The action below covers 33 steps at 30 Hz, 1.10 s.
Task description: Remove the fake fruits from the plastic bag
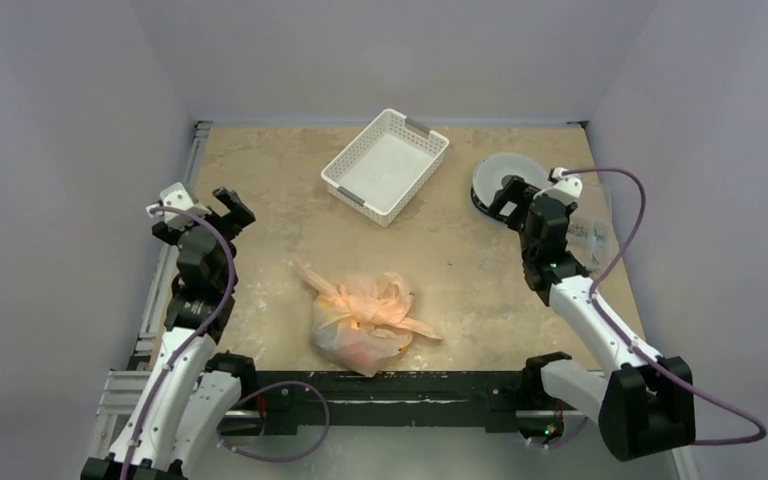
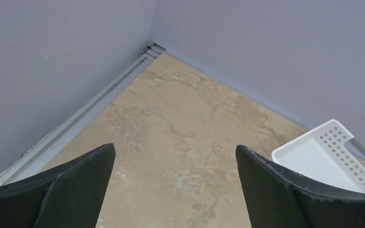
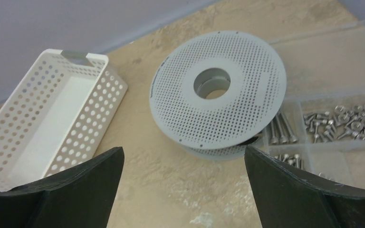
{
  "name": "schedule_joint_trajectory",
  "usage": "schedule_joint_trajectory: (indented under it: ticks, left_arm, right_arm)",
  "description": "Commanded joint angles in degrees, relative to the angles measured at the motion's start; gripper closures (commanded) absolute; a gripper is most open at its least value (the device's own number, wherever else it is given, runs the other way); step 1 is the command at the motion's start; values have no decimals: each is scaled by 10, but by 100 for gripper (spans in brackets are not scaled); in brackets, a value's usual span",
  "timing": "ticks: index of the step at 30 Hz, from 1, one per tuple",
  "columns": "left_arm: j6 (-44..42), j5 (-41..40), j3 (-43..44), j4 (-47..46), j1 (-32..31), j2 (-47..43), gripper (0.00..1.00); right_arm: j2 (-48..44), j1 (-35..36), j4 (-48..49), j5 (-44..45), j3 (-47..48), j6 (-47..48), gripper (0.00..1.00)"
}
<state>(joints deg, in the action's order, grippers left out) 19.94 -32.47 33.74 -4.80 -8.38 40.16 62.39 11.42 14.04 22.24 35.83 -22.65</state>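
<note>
The pale-orange plastic bag (image 1: 365,318) lies crumpled and knotted near the table's front edge, midway between the arms. A red-orange and yellow glow shows through its lower side; the fake fruits are otherwise hidden inside it. My left gripper (image 1: 217,203) is open and empty at the left side, well away from the bag; in the left wrist view (image 2: 176,152) only bare table lies between its fingers. My right gripper (image 1: 508,190) is open and empty at the right rear, over bare table (image 3: 184,154) in front of a grey spool.
A white perforated basket (image 1: 387,165) stands empty at the back centre, also in the left wrist view (image 2: 330,156) and the right wrist view (image 3: 52,118). A grey perforated spool (image 1: 505,180) (image 3: 218,90) and a clear box of screws (image 3: 342,123) sit at the back right. Walls enclose the table.
</note>
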Motion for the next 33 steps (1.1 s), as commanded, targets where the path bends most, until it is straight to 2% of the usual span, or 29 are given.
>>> schedule_joint_trajectory:
  ticks: [1,2,5,8,11,15,20,23,25,27,30,33]
  left_arm:
    - [78,6,38,151,-1,-63,0]
    - [91,5,47,191,-1,-75,0]
    - [3,79,49,209,-1,-98,0]
    - [-6,131,68,243,-3,-93,0]
    - [-21,231,95,272,-3,-60,0]
    - [-46,348,143,324,-18,7,0]
    - [-73,496,158,322,-60,45,10]
    - [-97,559,155,314,-112,46,13]
    - [-113,583,155,318,-149,53,15]
    - [-124,583,163,336,-180,63,18]
    - [-138,549,172,355,-213,74,21]
    - [-140,530,174,358,-227,75,23]
  right_arm:
    - [-52,0,-101,-80,3,-120,1]
    - [-57,0,-110,-101,3,-115,1]
    - [-47,1,-186,-157,23,-109,1]
    - [-14,15,-221,-220,33,-84,1]
    - [16,69,-221,-259,32,-67,1]
    - [40,185,-217,-279,41,-53,1]
    - [21,308,-163,-288,22,-61,1]
    - [36,350,-160,-273,25,-59,1]
    - [58,379,-179,-247,36,-61,7]
    - [71,414,-182,-228,39,-62,14]
    - [80,482,-168,-155,34,-51,21]
    - [106,560,-169,-36,47,-31,21]
